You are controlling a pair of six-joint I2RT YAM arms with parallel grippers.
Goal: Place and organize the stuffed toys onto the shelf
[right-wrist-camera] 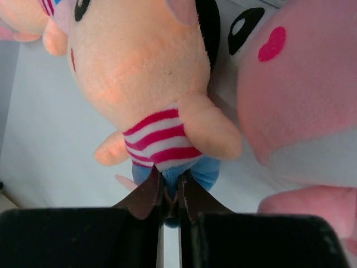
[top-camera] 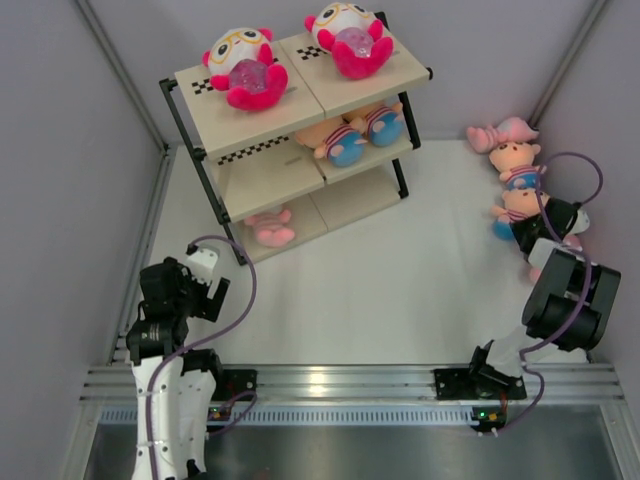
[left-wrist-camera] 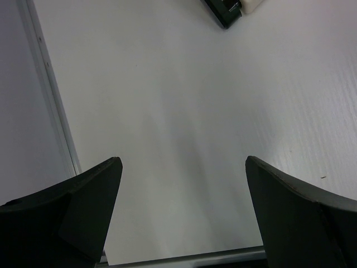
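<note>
The shelf stands at the back left. Two hot-pink stuffed toys lie on its top board, two peach striped ones on the middle board, and a pale pink one on the bottom. By the right wall lie a pale pink toy and a peach toy. My right gripper is shut on the blue bottom of another peach striped toy, seen from above at the right gripper. My left gripper is open over bare table, holding nothing.
A pale pink toy presses against the held toy's right side. The right wall is close behind the toy pile. The shelf's black foot shows at the top of the left wrist view. A metal rail runs along the near edge.
</note>
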